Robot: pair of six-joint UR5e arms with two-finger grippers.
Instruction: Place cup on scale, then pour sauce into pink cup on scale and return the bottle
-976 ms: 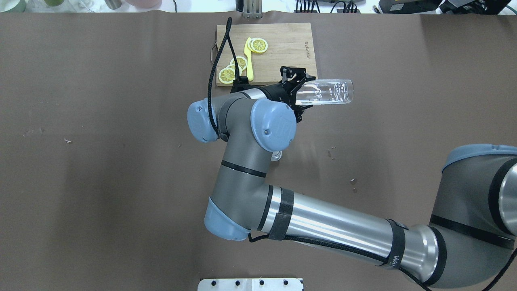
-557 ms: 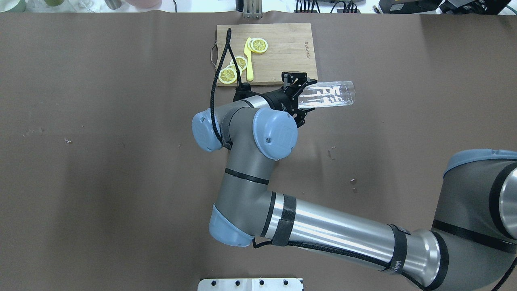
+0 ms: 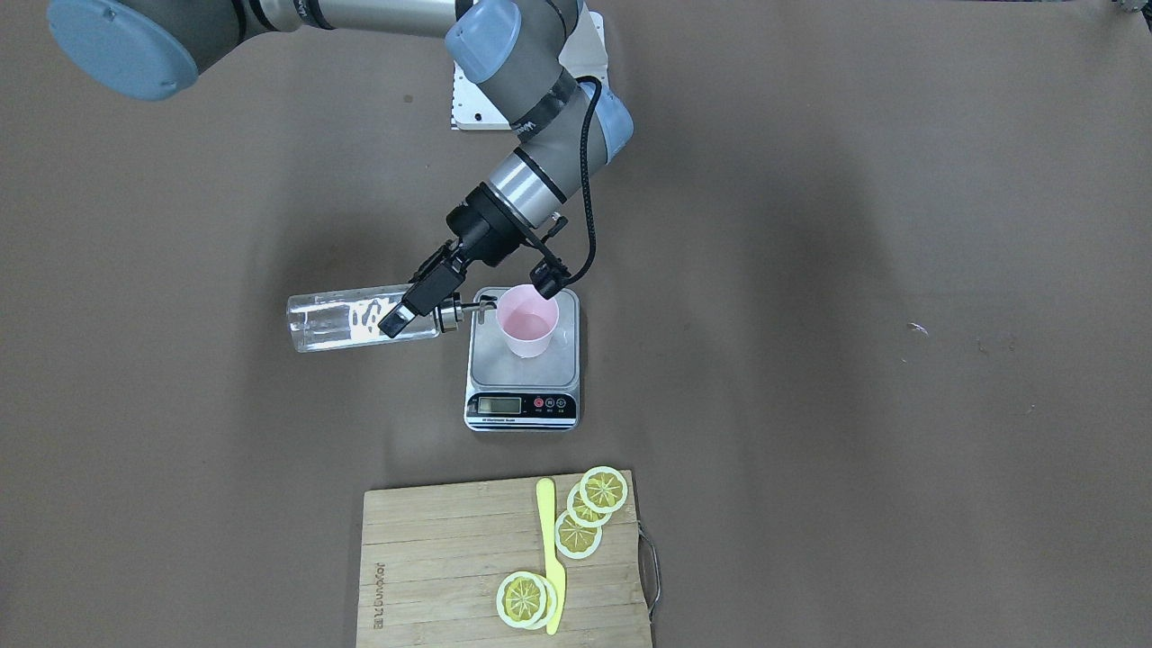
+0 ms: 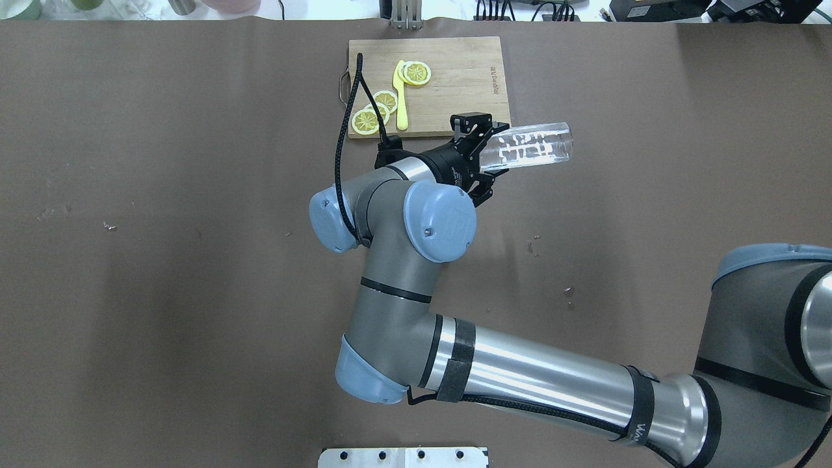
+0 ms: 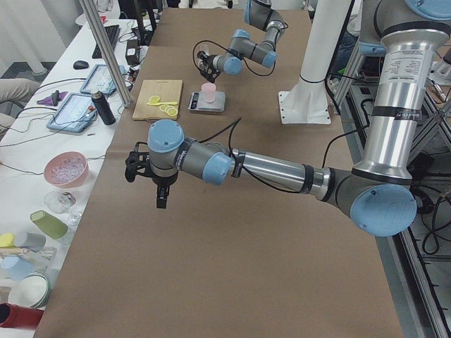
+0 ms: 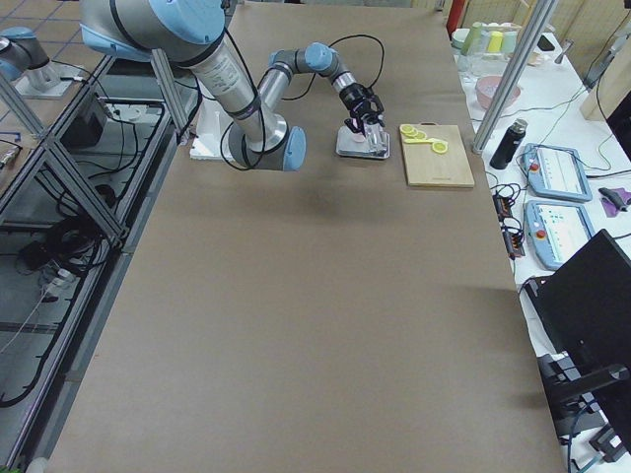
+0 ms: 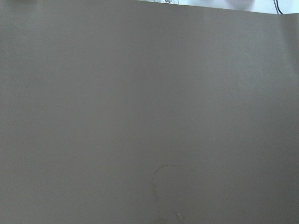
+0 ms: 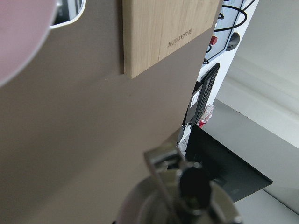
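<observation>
Right end effector (image 3: 409,310) is clamped on the glass bottle (image 3: 337,319), tipped near-horizontal so its spout (image 3: 468,309) is brought to the rim of the pink cup (image 3: 528,321). The cup is seated on the scale (image 3: 490,360) just beside that end effector. Left end effector (image 5: 161,199): empty; whether it is open or closed cannot be told.

My right gripper (image 3: 405,315) is showing black against the clear, silver-capped bottle (image 3: 333,322). The cup (image 3: 528,324) is glowing pale pink on the silver-grey, black-fronted scale (image 3: 490,362). Yellow lemon slices (image 3: 603,489), seemingly white-rimmed, are lying on the pale wooden board (image 3: 450,549).
</observation>
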